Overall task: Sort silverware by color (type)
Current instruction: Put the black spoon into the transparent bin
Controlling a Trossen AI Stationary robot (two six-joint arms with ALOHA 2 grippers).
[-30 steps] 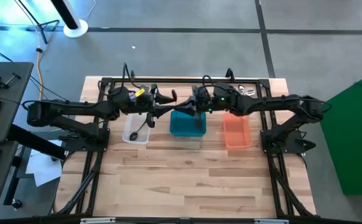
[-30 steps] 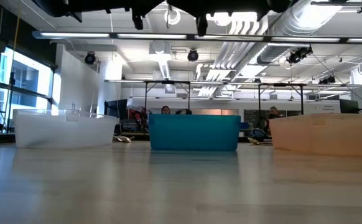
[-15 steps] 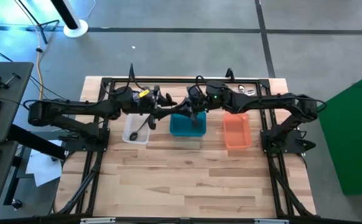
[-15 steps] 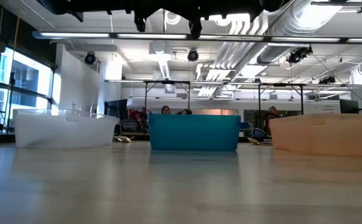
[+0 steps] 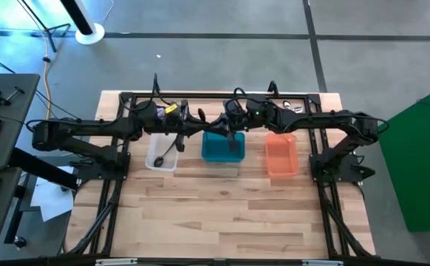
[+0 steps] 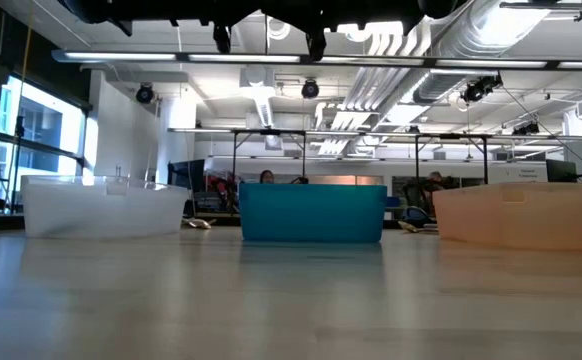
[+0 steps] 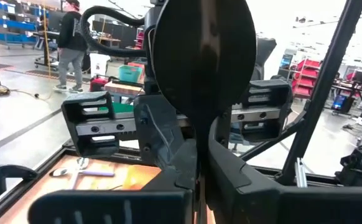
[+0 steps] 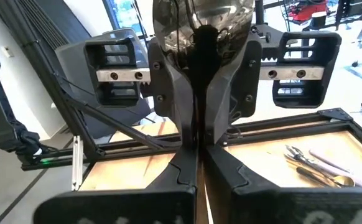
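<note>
A dark spoon [image 7: 203,56] stands upright, bowl up, high above the teal bin [image 5: 221,148]. My left gripper [image 7: 196,183] and my right gripper [image 8: 196,165] face each other, and both are shut on it. In the high view they meet, left gripper [image 5: 204,122] against right gripper [image 5: 228,122]. A dark utensil [image 5: 176,144] leans in the clear bin [image 5: 159,157]. The teal bin is empty. More silverware [image 8: 318,163] lies on the table at the far right. My left gripper pinches the spoon's handle [image 7: 196,163] below the bowl between its two fingers. It comes in level from the table's left. The spoon stands upright, clear of the bins. My right gripper pinches the same handle [image 8: 196,146] between its two fingers, level from the table's right, opposite the left one. The bowl [image 8: 199,25] rises above both sets of fingers.
The clear bin [image 6: 101,207], the teal bin [image 6: 313,212] and an orange bin [image 6: 526,215] stand in a row across the table's far half. A black frame [image 5: 200,96] borders the table. Bare wood lies toward the near edge [image 5: 215,214].
My left gripper has shut on the spoon's handle, which my right gripper keeps holding. Both arms have stayed above the teal bin, and the spoon has stayed upright.
</note>
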